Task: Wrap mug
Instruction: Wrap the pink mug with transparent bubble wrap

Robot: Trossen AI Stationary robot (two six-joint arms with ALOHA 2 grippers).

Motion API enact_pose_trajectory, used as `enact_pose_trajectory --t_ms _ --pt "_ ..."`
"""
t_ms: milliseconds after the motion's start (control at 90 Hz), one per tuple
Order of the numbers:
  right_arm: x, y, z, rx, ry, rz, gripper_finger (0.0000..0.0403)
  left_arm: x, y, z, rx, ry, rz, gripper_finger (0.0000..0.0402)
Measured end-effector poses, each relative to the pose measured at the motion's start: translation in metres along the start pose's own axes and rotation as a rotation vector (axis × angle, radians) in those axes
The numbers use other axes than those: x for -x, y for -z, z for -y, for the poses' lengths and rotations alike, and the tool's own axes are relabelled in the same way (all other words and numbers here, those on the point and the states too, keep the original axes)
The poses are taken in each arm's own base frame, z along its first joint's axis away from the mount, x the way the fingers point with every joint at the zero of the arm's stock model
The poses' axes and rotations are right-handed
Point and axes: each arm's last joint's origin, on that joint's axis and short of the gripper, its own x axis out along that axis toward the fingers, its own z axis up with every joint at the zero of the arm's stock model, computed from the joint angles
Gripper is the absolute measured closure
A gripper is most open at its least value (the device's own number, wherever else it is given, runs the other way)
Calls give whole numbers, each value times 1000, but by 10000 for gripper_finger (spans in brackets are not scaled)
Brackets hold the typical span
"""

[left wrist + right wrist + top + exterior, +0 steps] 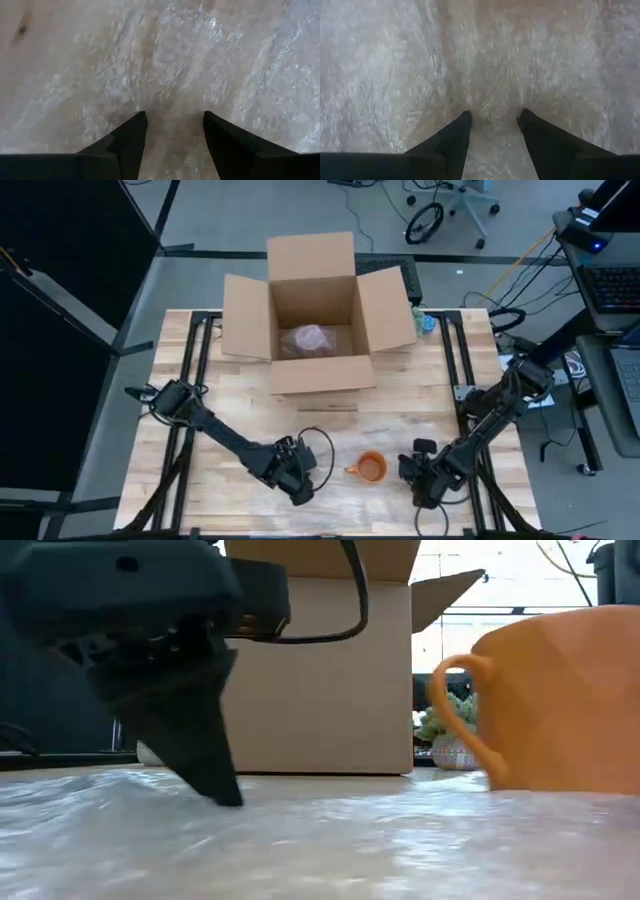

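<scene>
Spanning the scene is the wooden desk (200,390), with an open cardboard box (315,330) at its far side, flaps spread, holding a pale crumpled bundle (310,338). A sheet of clear bubble wrap (320,850) covers the near part of the desk. Both dark arms reach down to it. The left pincer (172,125) sits low over the wrap, to the left of the mug, its fingers spread with a strip of wrap showing between the tips. The right pincer (494,120) is just right of the mug, likewise spread above the wrap, gripping nothing. Between them the orange mug (371,468) stands upright on the bubble wrap, handle pointing toward the left arm. Behind it, beside the box, stands a small potted plant (447,735).
</scene>
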Motion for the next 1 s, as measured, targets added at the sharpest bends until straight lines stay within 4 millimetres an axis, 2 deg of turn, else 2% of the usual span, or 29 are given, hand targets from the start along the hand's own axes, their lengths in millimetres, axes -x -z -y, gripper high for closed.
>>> enact_pose_trajectory --t_ms 178,322,411,544,656,756,856,1000 --pt "8 10 0 -37 -4 -42 236 1 -14 -2 -9 26 28 217" --pt "33 1 -3 -65 -82 -25 236 22 -34 4 -11 45 102 217" --pt "49 -3 0 -75 -101 -1 236 36 -37 5 -3 46 111 217" --pt "65 -4 4 -118 -142 55 236 57 -19 -2 76 -55 3 217" --pt "67 -4 3 -141 -137 128 236 74 1 -10 233 -192 -84 217" --pt "67 -4 2 -140 -127 163 236 82 19 -7 338 -243 -150 217" --pt "67 -5 3 -126 -116 189 236 82 35 0 389 -205 -193 217" --pt "68 -6 3 -93 -94 244 236 67 57 -1 459 -185 -208 217"
